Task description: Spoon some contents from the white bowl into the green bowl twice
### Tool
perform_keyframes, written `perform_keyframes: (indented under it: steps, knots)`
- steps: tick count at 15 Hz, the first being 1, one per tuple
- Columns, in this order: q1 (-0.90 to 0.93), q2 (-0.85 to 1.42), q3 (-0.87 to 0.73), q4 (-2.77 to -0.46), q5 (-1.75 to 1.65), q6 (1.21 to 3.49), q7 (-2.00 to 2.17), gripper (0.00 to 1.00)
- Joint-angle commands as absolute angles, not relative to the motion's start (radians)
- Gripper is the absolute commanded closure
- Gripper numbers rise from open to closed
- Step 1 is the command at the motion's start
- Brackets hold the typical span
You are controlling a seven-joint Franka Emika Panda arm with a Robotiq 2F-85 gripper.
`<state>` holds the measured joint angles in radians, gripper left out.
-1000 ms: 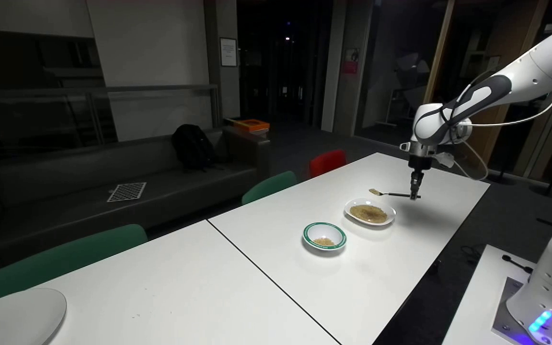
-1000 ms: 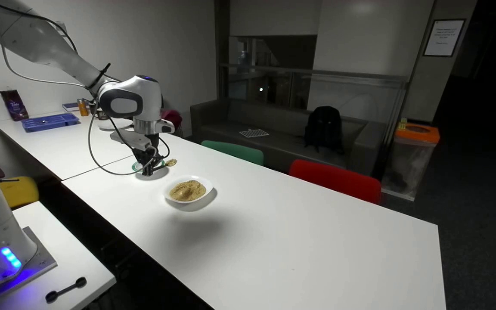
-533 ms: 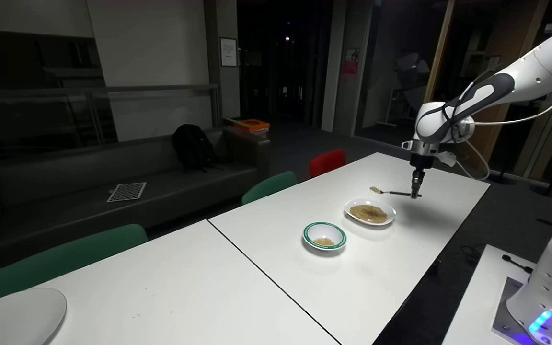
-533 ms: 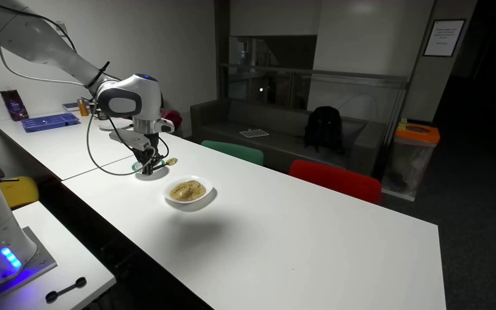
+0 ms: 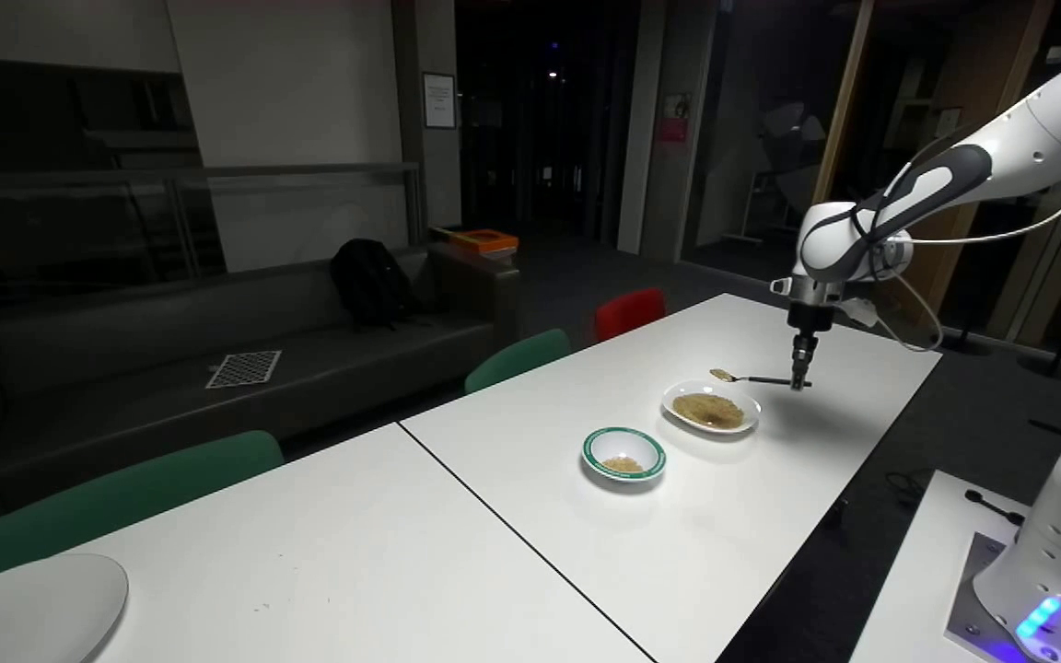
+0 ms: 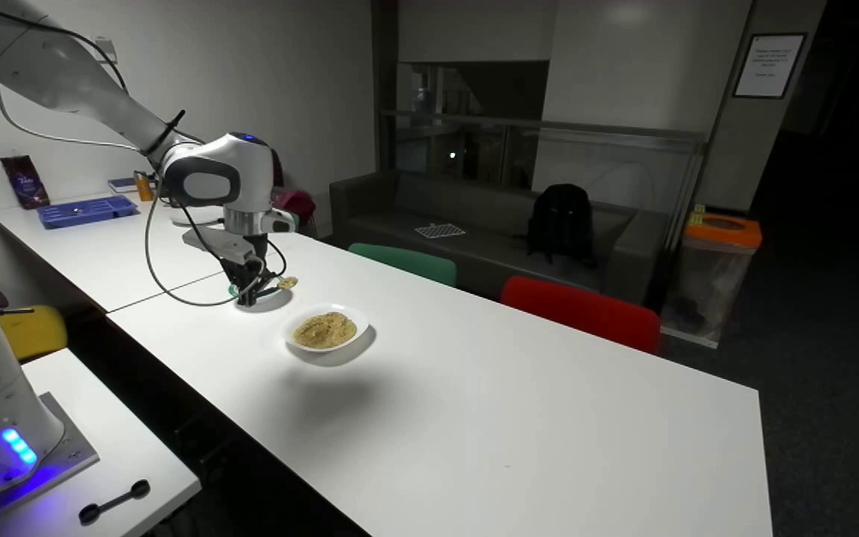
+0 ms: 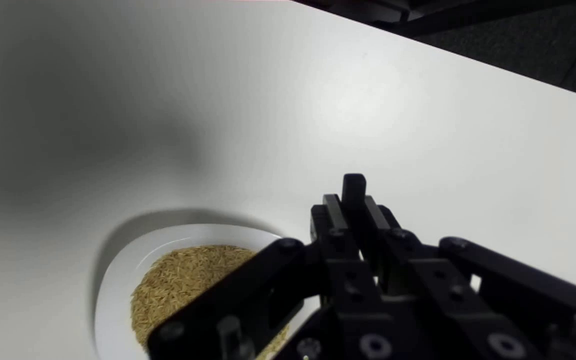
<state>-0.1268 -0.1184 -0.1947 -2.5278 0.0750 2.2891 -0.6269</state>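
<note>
One spoon (image 5: 763, 379) | pincer (image 7: 352, 201) clamped on its dark handle (image 7: 354, 184), suitable hold point | loaded grain (image 5: 723, 375): presumably light, loose, prone to spill on tilting; carry level | more in white bowl (image 7: 112, 305) on table (image 5: 733, 516), less in green bowl (image 5: 623, 444)

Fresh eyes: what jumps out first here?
The white arm over the table, its tool shut on a spoon holding grain, in an exterior view. Next, the white bowl of grain, low in the wrist view. In both exterior views, the red chair beside the table and, low down, the arm's blue lights stand out.
</note>
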Motion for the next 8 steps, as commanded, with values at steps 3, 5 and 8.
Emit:
perform_keyframes:
  steps: [3,5,8]
  knots:
    - [-0.116,-0.137,-0.187,-2.563,0.081,2.315,-0.646,0.97]
    - [-0.120,-0.137,-0.192,-2.558,0.084,2.314,-0.648,0.97]
    - [-0.126,-0.146,-0.195,-2.563,0.070,2.325,-0.635,0.97]
